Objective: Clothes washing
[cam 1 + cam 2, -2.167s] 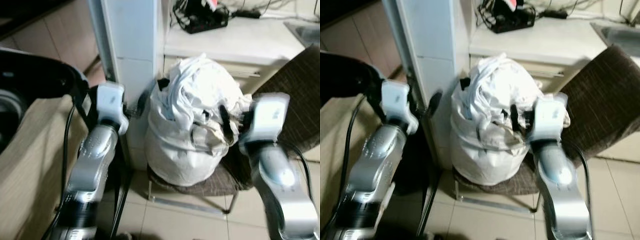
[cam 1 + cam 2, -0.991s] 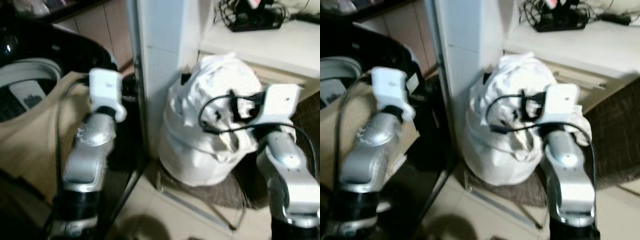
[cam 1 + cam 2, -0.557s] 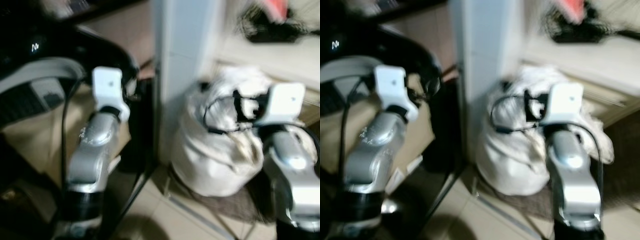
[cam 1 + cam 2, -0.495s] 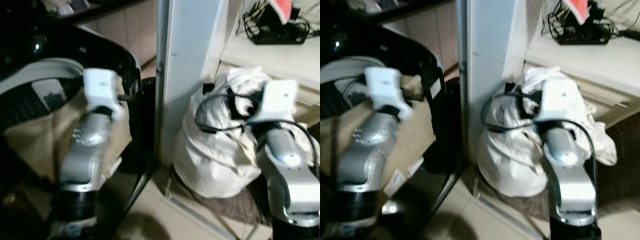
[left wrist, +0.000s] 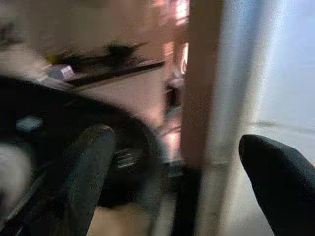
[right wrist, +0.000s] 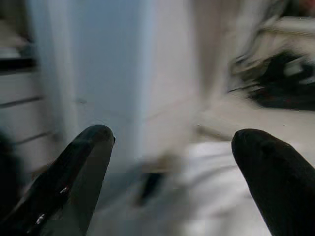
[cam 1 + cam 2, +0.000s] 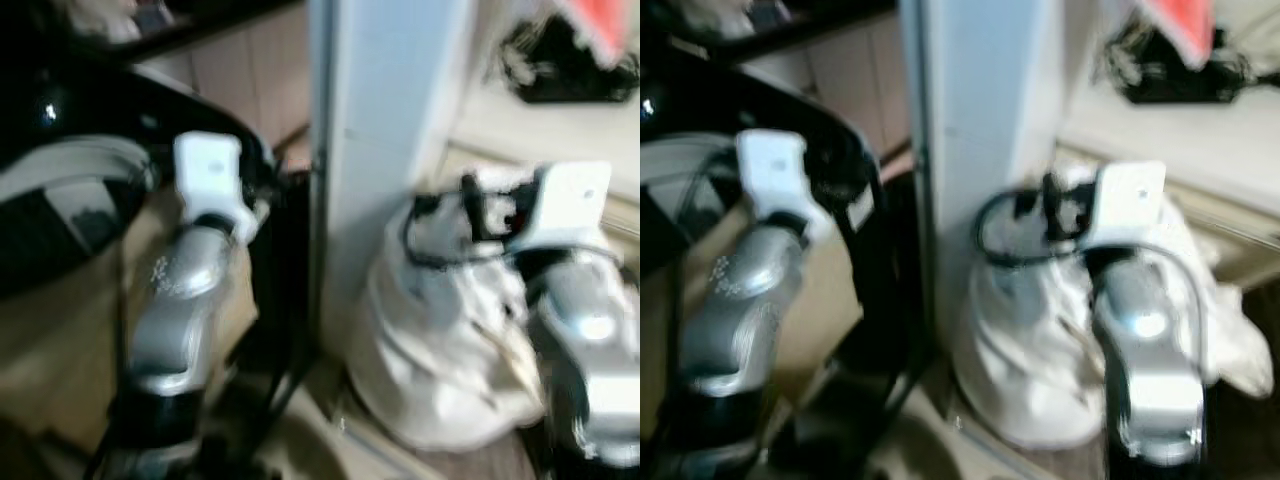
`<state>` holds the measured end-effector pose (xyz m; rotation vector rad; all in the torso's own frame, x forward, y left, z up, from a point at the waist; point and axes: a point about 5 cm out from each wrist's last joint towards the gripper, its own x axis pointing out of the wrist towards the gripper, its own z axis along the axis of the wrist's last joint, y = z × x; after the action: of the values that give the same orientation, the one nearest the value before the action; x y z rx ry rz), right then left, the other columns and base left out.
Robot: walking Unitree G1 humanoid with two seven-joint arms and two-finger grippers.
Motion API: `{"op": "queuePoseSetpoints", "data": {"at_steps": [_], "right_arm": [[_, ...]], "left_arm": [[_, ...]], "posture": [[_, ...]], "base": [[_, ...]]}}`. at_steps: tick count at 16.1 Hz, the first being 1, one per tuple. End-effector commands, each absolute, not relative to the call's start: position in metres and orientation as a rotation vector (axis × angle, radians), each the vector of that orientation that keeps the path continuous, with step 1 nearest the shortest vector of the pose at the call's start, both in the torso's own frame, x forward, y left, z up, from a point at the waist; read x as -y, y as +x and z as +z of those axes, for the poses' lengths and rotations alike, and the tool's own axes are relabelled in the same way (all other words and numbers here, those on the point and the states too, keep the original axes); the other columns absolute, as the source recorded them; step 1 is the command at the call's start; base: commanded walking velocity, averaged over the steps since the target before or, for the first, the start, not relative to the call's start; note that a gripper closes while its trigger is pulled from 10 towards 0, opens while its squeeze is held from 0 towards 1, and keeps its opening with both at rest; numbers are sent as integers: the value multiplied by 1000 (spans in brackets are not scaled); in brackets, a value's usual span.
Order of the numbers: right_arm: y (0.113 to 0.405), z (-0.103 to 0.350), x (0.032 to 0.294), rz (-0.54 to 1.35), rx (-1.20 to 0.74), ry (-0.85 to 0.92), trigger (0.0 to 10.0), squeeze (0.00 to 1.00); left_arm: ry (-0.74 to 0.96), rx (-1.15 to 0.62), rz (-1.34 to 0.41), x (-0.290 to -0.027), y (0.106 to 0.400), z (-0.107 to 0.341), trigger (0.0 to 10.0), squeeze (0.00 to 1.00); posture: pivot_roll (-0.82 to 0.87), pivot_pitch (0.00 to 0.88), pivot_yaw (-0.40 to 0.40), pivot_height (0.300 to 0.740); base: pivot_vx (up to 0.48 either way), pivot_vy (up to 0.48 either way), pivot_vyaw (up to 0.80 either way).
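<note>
Both tools are held raised and empty: the left tool point(image 5: 172, 182) is spread wide before the dark washing machine point(image 7: 60, 190), and the right tool point(image 6: 172, 177) is likewise spread wide, with nothing between its fingers, just above the laundry. That laundry, a heaped white bundle of clothes point(image 7: 440, 330), is seen resting on a brown chair point(image 7: 1240, 440) just beside a pale pillar point(image 7: 385, 130), which stands between it and the machine. Further off, a light surface point(image 7: 1180, 125) carries a tangle of black cables point(image 7: 1175, 65) and something red point(image 7: 1185, 25).

Everything is blurred, so fine detail cannot be relied on. A grasp attempted now is judged likely to be misplaced; the loose cable looped at the right wrist could be snagged in the cloth, and garments could be dragged against the pillar or dropped to the floor. No writing or brand can be read.
</note>
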<state>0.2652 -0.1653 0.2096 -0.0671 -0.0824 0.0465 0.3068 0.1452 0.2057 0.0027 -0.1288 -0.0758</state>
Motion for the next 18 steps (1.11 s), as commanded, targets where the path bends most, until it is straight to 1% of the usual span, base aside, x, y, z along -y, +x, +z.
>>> {"op": "queuePoseSetpoints", "data": {"at_steps": [1,4,8,10,11,12,13,15,17,18], "right_arm": [[259,213,170,51,90,-48,10000,0],[255,209,171,48,78,-63,10000,0],[254,211,178,-22,60,-100,10000,0],[254,215,184,-64,39,-121,10000,0],[254,216,185,-76,29,-120,10000,357],[252,214,189,-112,-19,-136,10000,1000],[248,210,194,-161,-80,-152,10000,1000],[245,212,199,-202,-102,-157,10000,1000],[245,218,203,-224,-112,-173,10000,1000],[248,217,206,-224,-123,-165,10000,1000]], "left_arm": [[4,142,-79,-146,304,209,10000,0],[37,141,-106,-147,300,207,10000,0],[1,140,-113,-148,296,206,10000,0],[25,138,-168,-146,294,208,10000,0],[28,137,-178,-145,294,208,10000,0],[53,137,-203,-145,294,209,10000,0],[73,134,-239,-143,294,208,10000,0],[61,147,-319,-140,291,210,10000,0],[41,191,-494,-132,285,220,10000,0],[59,205,-600,-125,282,223,10000,0]], "posture": [[-94,62,3,740],[-88,59,2,740],[-90,56,-3,740],[-88,56,-6,740],[-87,56,-6,740],[-87,56,-7,740],[-90,57,-5,740],[-95,57,-1,740],[-102,55,1,740],[-102,53,0,740]], "base": [[0,0,0],[0,0,0],[0,0,0],[0,0,0],[0,0,0],[0,0,0],[0,0,0],[0,0,0],[0,0,0],[0,0,0]]}}
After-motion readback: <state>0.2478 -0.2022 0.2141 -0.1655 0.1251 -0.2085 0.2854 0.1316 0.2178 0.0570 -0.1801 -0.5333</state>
